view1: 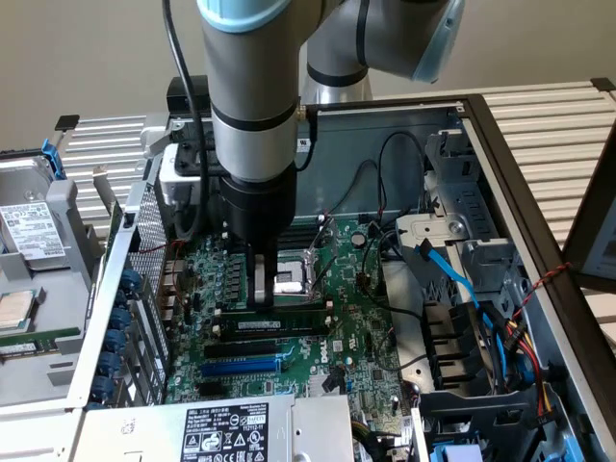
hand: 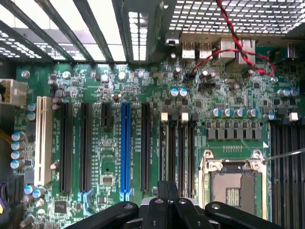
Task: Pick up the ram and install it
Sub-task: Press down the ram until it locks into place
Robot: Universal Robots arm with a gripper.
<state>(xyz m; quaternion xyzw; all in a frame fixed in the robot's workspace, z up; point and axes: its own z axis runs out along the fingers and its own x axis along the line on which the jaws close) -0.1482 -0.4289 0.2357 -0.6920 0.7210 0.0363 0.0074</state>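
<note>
The arm reaches down into the open computer case (view1: pixel 500 144), and its gripper (view1: pixel 262 284) hangs low over the motherboard (view1: pixel 289 356), just beside the silver processor socket (view1: pixel 292 282) and the bank of memory slots. A long thin stick with dark chips and a pale label, which I take to be the ram (view1: pixel 279 323), lies flat-looking along the slot area just near of the gripper; whether it is seated in a slot or only resting there I cannot tell. I cannot tell whether the gripper has hold of anything.

In the wrist view the gripper's black body (hand: pixel 167 210) sits above the four narrow memory slots (hand: pixel 177 152), next to the empty processor socket (hand: pixel 237 183), with the blue slot (hand: pixel 125 148) and the white slot (hand: pixel 42 140) further off. By my judgement the work is at the installing stage, the gripper being at the slots rather than out at a pick-up place; the seating itself is not confirmed.

Writing: the mostly black sticker on the power supply (view1: pixel 226 433) at the near edge carries print too small to read. A hard drive (view1: pixel 29 236) at the exterior view's left has a label, also unreadable.
</note>
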